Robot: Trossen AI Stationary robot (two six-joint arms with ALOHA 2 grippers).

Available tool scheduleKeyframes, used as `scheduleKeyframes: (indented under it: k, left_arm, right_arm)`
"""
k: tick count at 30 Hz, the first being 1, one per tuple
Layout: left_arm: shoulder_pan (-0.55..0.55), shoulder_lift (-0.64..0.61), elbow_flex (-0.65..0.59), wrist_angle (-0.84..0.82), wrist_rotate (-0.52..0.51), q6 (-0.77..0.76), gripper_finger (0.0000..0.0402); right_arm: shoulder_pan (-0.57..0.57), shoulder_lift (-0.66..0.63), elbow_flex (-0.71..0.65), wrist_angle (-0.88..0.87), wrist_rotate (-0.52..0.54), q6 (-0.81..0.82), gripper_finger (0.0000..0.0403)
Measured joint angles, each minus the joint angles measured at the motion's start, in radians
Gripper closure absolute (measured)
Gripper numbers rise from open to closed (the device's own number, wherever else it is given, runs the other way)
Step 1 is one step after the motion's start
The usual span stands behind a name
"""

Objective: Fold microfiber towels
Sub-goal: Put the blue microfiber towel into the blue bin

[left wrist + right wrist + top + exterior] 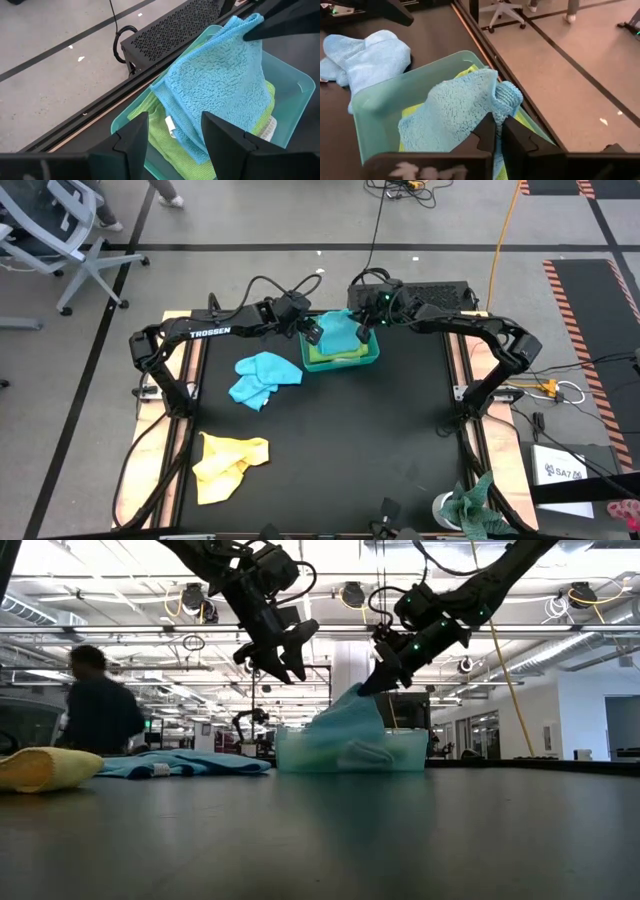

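You had the right gripper point(497, 131) pinched shut on a corner of the turquoise towel point(338, 333), holding that corner up above the teal tray point(372, 360) while the rest of the cloth draped down into it. In the low view the towel point(345, 725) rose to a peak out of the tray point(400, 755), with the right gripper point(372, 685) at its tip. Under it, inside the tray, lay a lime green towel point(160, 132), flat against the bottom.

Your left gripper point(313, 332) hovered just above the tray's edge on the side facing the light blue towel point(262, 377), its fingers point(132, 137) partly open and holding nothing; the left wrist view looked down between them onto the hanging turquoise cloth point(220, 85).

The light blue towel lay crumpled on the table point(400, 440) just beside the tray, on the left arm's side. The yellow towel point(228, 463) lay bunched well apart from the tray, toward the table's near edge beyond the blue one. A mottled green-and-white rag point(478, 510) sat at the table's near corner on the right arm's side, far from the tray. A person point(100, 705) showed in the room behind the table.
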Motion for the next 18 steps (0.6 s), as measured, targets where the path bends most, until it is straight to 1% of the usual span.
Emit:
scheduleKeyframes:
  k: [5, 7, 9, 14, 16, 18]
  left_arm:
    - [0.0, 0.0, 0.0, 0.0, 0.0, -0.002, 0.0217]
    - [0.0, 0.0, 0.0, 0.0, 0.001, -0.002, 0.0217]
    - [0.0, 0.0, 0.0, 0.0, 0.008, -0.002, 0.0217]
    - [0.0, 0.0, 0.0, 0.0, 0.008, -0.002, 0.0217]
    - [0.0, 0.0, 0.0, 0.0, 0.008, -0.002, 0.0217]
    - [-0.002, 0.0, 0.0, 0.0, 0.009, 0.0, 0.0217]
  right_arm:
    - [0.007, 0.0, 0.0, -0.077, 0.003, 0.006, 0.0358]
    - [0.011, 0.0, 0.0, -0.112, 0.047, 0.006, 0.0337]
    - [0.015, 0.0, 0.0, -0.132, 0.117, -0.003, 0.0314]
    - [0.021, -0.002, 0.0, -0.096, 0.308, -0.038, 0.0259]
    - [0.021, -0.005, 0.0, -0.076, 0.337, -0.019, 0.0245]
    - [0.021, -0.02, 0.0, -0.085, 0.316, 0.026, 0.0237]
